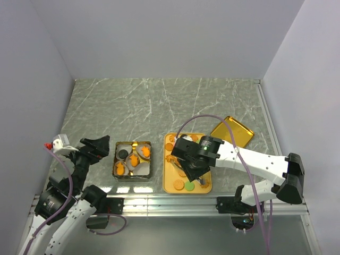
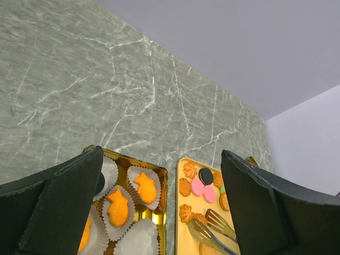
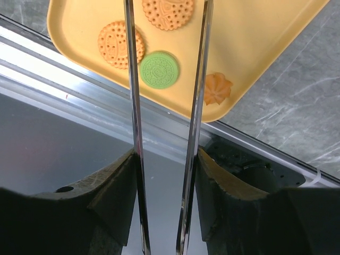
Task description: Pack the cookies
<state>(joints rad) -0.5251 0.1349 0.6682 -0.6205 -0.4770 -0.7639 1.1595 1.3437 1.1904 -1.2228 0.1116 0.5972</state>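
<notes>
Cookies (image 1: 183, 185) lie on a yellow tray (image 1: 167, 187): pink discs (image 2: 197, 187), a dark disc (image 2: 205, 176), flower shapes (image 2: 186, 213), a green disc (image 3: 159, 69) and tan rounds (image 3: 121, 44). A gold tin (image 1: 132, 142) left of the tray holds white paper cups with orange fish-shaped cookies (image 2: 118, 207). My right gripper (image 1: 192, 159) is shut on metal tongs (image 3: 133, 106) over the tray. The tong tips (image 2: 212, 223) stand apart above the tray, with nothing between them. My left gripper (image 1: 98, 149) is open and empty, left of the tin.
A gold lid (image 1: 232, 131) lies tilted to the right of the tray at the back. The metal rail (image 1: 170, 199) of the table's near edge runs just below the tray. Grey walls close in the marble table on three sides.
</notes>
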